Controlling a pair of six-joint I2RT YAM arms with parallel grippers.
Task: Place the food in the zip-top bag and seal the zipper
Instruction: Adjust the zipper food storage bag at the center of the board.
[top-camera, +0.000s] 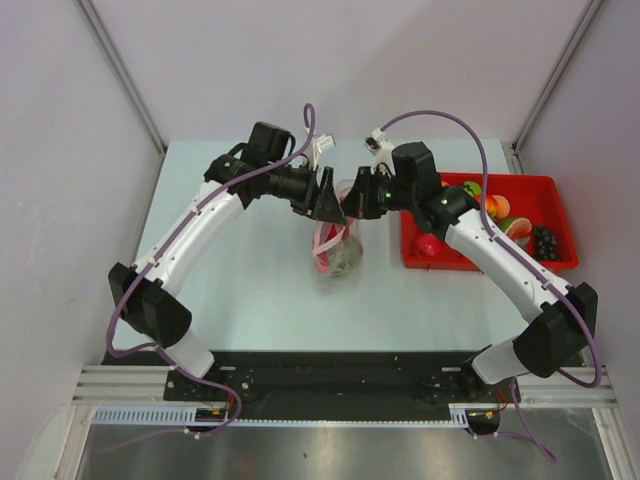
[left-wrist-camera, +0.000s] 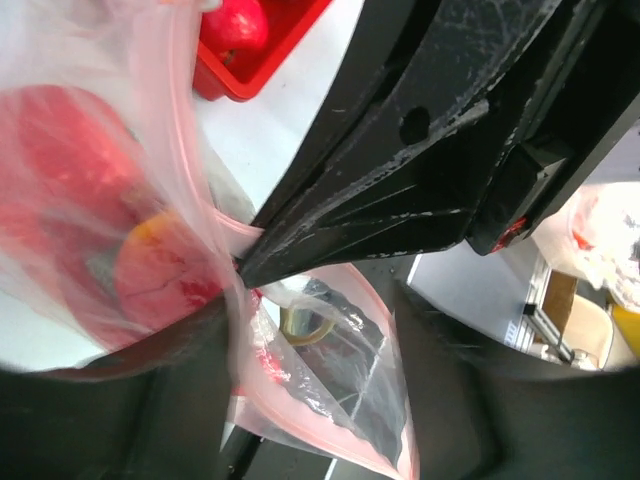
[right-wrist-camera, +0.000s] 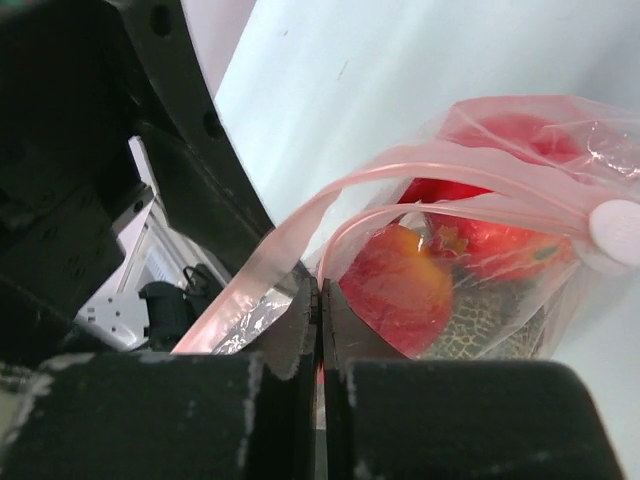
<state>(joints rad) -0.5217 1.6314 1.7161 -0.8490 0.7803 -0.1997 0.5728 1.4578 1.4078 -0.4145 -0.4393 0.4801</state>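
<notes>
sitting mid-frame in the top view, the zip-top bag (top-camera: 338, 255) holds a red toy fruit (right-wrist-camera: 395, 285) and a netted melon (right-wrist-camera: 480, 330). its pink zipper (right-wrist-camera: 400, 165) is pinched flat in the closed jaws of my right gripper (right-wrist-camera: 320, 300). my left gripper (top-camera: 329, 200) stands parted about the bag's edge, clamping nothing. other toy fruits (top-camera: 505, 222) lie in the red tray (top-camera: 535, 181), right.

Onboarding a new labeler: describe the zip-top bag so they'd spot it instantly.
On the pale table, find where the left gripper and right gripper meet, left of the red tray. The zip-top bag sits just below them. It is the only clear, crinkly pouch, with a pink zipper and red food showing through.
</notes>
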